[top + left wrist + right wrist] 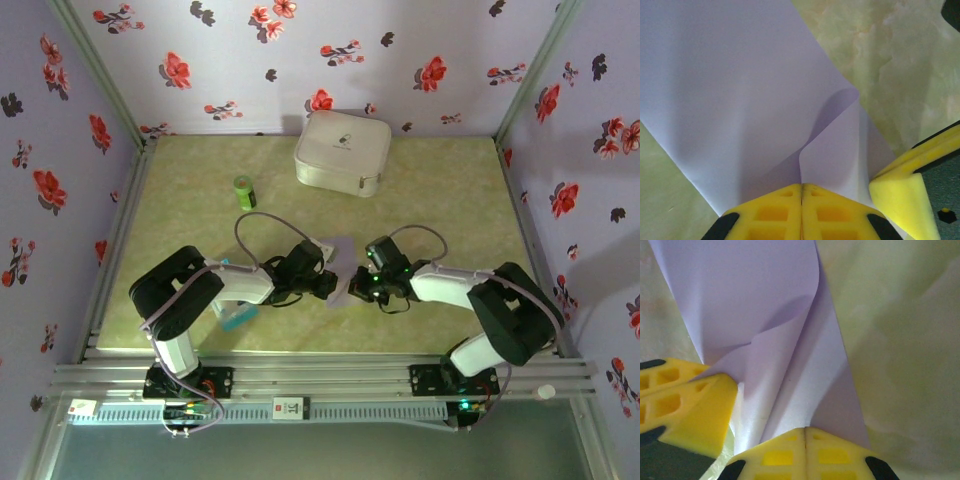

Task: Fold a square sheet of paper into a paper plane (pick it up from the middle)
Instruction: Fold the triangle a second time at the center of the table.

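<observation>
Here: my left gripper (801, 186) and right gripper (805, 429), both pinched shut on opposite edges of the square sheet of paper (340, 272), which is curled between them at mid-table; beyond, a green bottle (244, 192), then a white case (342, 152).

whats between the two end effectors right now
The square sheet of paper, pinched by the left end effector and the right end effector, both shut on it; clearest in the wrist views.
</observation>
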You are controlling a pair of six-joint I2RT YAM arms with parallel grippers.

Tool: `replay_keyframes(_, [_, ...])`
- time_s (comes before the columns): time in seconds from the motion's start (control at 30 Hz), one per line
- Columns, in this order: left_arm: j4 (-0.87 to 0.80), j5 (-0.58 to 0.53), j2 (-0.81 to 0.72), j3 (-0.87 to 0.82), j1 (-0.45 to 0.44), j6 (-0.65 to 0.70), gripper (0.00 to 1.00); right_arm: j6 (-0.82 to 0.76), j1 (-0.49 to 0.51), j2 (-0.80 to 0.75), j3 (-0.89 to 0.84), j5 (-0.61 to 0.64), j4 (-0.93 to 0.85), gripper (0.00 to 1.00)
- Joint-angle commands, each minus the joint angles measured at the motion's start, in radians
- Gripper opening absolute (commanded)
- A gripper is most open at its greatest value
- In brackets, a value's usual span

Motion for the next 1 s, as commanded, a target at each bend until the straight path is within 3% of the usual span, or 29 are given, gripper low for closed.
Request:
replay_keyframes(0.0, [0.002, -0.049, -0.025, -0.011, 0.013, 0.024, 0.08, -0.034, 0.007, 0.025, 0.008, 0.069, -0.110, 0.00])
replay_keyframes(0.97, [-0.024, -0.106, -0.012, 0.003, 0.024, 0.062, 0.09, -0.045, 0.007, 0.046, 0.017, 0.069, -0.107, 0.00])
